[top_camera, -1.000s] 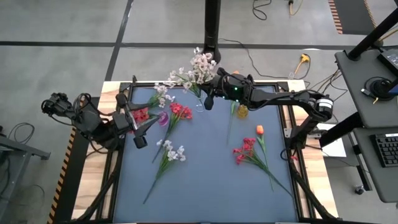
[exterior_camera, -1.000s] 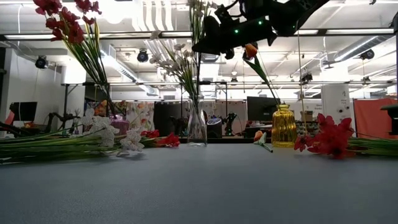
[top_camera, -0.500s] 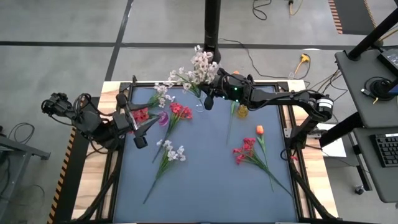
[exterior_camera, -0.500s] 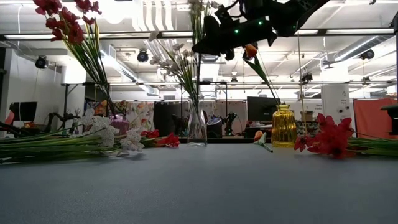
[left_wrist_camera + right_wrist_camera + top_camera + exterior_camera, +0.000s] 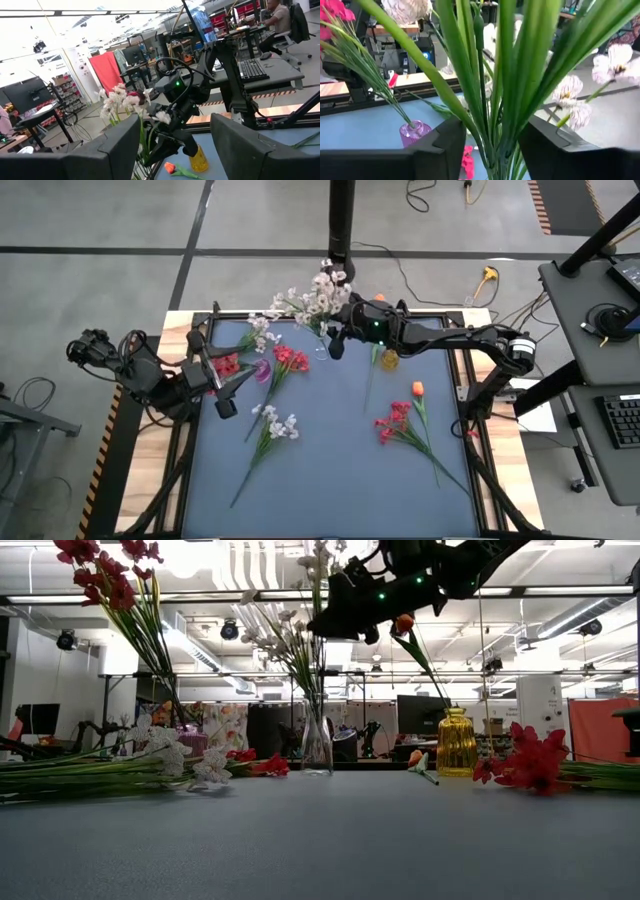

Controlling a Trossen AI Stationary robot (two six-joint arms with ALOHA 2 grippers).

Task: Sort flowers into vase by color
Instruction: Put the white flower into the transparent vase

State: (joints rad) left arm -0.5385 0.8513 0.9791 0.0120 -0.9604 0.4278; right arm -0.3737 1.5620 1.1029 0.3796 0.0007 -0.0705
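A clear vase (image 5: 321, 350) at the table's far middle holds white-pale pink flowers (image 5: 316, 300). My right gripper (image 5: 490, 150) is open and level, its fingers on either side of their green stems (image 5: 485, 90) above the vase. Red flowers (image 5: 105, 580) stand in a purple vase (image 5: 415, 132), and an orange bud (image 5: 403, 622) stands in a yellow vase (image 5: 456, 742). More white (image 5: 272, 425), red (image 5: 395, 423) and orange (image 5: 417, 390) sprays lie flat on the blue mat. My left gripper (image 5: 228, 385) waits open at the table's left, with nothing between its fingers. My right gripper comes level from the table's right, its fingers across the upright stems of the white flowers (image 5: 492, 130), which stand between them. Whether either finger (image 5: 440, 145) touches a stem or leaf, I cannot tell.
Another white spray (image 5: 258, 332) and a red spray (image 5: 290, 360) lie near the purple vase (image 5: 262, 370). The near half of the mat (image 5: 330, 490) has room. A black post (image 5: 341, 220) rises behind the table's far edge.
My right gripper has opened around the white flowers' stems and tipped slightly. The white blossoms have settled a little lower, their stems staying in the clear vase.
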